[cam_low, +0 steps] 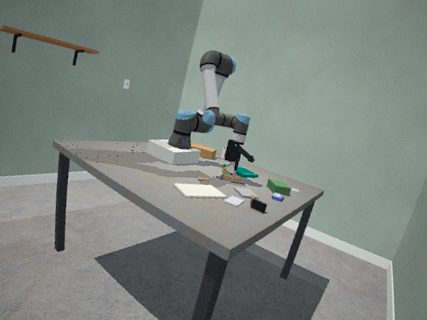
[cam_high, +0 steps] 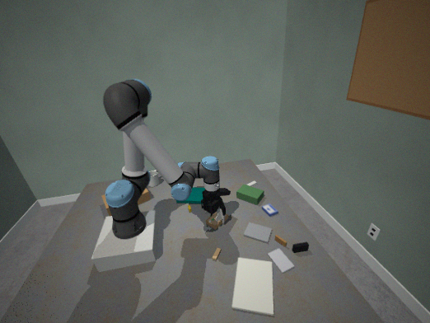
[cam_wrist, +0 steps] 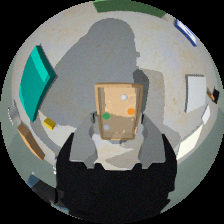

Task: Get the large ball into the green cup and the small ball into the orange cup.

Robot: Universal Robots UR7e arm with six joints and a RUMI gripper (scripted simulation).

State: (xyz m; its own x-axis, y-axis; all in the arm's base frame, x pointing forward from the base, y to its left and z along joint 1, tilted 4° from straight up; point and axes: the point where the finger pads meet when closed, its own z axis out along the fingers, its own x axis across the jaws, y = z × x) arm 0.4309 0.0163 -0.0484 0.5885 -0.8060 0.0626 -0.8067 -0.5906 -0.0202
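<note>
The covered wooden puzzle point(cam_wrist: 119, 112) is a flat wooden box with a clear lid. It lies on the table point(cam_high: 217, 222) right under my gripper. Inside it, the green cup point(cam_wrist: 106, 116) is on the left and the orange cup point(cam_wrist: 131, 111) on the right. A pale ball point(cam_wrist: 124, 97) lies near the far edge, and a grey ball point(cam_wrist: 106, 127) sits just on the near side of the green cup. My gripper point(cam_wrist: 118, 114) points down with its fingers partly open on either side of the puzzle's near half. It also shows in the top view point(cam_high: 215, 212) and the exterior view point(cam_low: 231, 169).
A teal block point(cam_high: 190, 194) lies behind the gripper, with a green block point(cam_high: 250, 194) and a blue card point(cam_high: 269, 209) to its right. A grey plate point(cam_high: 258, 231), a white board point(cam_high: 253, 285), a black block point(cam_high: 300, 246) and small wooden blocks point(cam_high: 217, 253) lie nearer the front.
</note>
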